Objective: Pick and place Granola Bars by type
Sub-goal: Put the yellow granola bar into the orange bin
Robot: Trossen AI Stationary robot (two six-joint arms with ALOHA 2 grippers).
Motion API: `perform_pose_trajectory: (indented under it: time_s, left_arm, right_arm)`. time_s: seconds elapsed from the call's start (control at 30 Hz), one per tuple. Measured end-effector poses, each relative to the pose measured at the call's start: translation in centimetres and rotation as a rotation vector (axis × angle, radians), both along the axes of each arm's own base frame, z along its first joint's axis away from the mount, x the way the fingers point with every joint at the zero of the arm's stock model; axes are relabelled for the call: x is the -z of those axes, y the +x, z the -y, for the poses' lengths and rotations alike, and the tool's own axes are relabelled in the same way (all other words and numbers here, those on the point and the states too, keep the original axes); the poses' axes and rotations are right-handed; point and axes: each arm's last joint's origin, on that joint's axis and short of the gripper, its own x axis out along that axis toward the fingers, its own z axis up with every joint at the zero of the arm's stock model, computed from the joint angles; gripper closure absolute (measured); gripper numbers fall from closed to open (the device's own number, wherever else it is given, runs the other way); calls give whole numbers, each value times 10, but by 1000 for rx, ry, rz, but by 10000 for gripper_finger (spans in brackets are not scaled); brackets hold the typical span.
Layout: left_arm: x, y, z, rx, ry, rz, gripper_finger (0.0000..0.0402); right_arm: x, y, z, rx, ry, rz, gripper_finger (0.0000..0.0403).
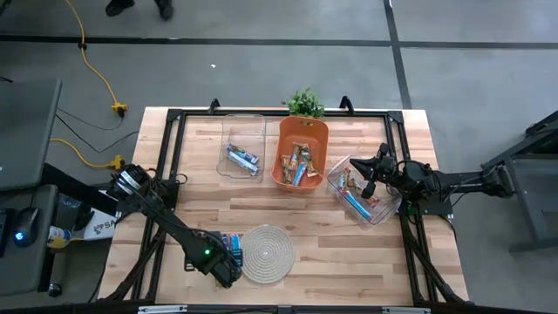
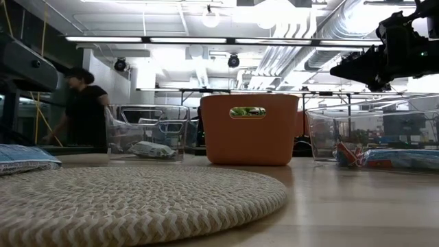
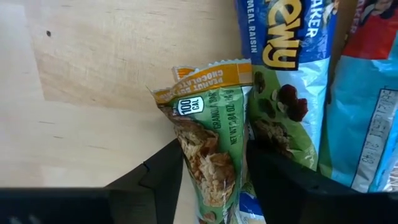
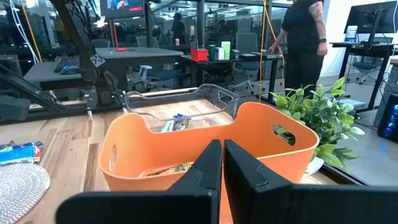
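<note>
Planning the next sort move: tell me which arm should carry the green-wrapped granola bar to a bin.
Left. Its claw is closing on the green granola bar beside the woven mat. The right claw is shut, empty, over the right clear bin.

A robotics lab: exposed silver ceiling ducts (image 2: 357, 27), desks with dark computer monitors (image 4: 367, 22), a black-framed wooden butcher-block table (image 1: 296, 222).

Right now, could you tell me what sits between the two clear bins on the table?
The orange basket, holding several granola bars, stands between the left clear bin and the right clear bin; the high view shows it.
</note>
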Motion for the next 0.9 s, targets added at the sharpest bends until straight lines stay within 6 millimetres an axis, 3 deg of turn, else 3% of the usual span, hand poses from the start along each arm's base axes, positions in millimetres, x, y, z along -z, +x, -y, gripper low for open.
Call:
perform_pose_trajectory:
  time_s: [0.33,0.9]
  left_arm:
    - [0,-1,0,12,4,2,309]
    - [-14,-13,-7,48,35,-35,317]
  right_arm:
    - [0,0,0,0,0,0,402]
    - [0,0,0,0,0,0,402]
